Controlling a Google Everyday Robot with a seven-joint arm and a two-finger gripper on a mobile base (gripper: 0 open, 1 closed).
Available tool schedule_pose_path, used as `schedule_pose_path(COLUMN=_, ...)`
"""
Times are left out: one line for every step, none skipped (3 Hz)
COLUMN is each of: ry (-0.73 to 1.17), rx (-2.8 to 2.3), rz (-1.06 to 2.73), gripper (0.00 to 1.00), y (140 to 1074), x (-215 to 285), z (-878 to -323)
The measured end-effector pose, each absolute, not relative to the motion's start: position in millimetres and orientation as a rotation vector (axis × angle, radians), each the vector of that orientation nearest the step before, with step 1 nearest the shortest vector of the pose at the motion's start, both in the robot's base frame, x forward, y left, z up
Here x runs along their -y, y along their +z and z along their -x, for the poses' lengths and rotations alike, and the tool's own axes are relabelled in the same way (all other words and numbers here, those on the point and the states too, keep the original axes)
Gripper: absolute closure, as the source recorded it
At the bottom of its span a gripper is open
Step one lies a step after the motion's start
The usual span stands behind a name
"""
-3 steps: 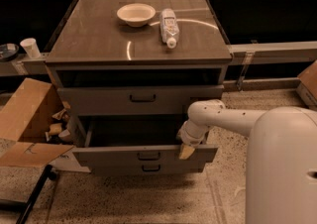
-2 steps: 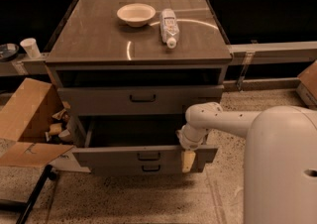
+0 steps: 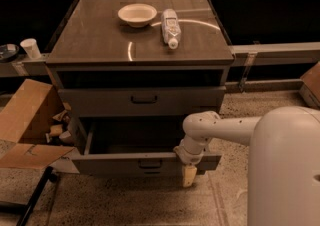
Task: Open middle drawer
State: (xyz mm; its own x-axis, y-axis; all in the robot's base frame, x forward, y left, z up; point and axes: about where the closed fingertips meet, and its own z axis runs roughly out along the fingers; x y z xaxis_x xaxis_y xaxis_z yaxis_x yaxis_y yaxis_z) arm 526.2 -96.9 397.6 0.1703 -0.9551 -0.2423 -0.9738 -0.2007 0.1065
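Note:
The middle drawer [image 3: 110,164] is a wide grey-brown drawer with a low flat front and a small black centre handle [image 3: 150,164]. It stands pulled well out of the cabinet, and its dark inside shows. The uppermost drawer [image 3: 100,102] above it is closed. The lowest drawer is hidden under the pulled-out front. My gripper [image 3: 189,172] is at the right part of the middle drawer's front edge, to the right of the handle. One cream fingertip [image 3: 189,177] hangs down in front of the drawer front. My white arm [image 3: 225,127] reaches in from the right.
A white bowl [image 3: 137,14] and a lying plastic bottle [image 3: 170,27] sit on the cabinet top [image 3: 100,40]. An open cardboard box [image 3: 27,120] stands left of the cabinet, with a paper cup [image 3: 31,48] on a ledge above it. A black pole [image 3: 35,197] crosses the lower left floor.
The middle drawer has slid further out toward the camera, and its front now covers the lowest drawer. My gripper has moved with the drawer front, lower in the view.

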Motion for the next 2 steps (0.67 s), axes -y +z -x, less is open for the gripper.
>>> schedule_pose_path(ry=0.395, rx=-1.938, rz=2.346, gripper=0.5, y=399, x=97, z=-526)
schedule_pose_path(ry=0.395, rx=-1.918, rz=2.351, gripper=0.73, y=409, x=95, z=-511)
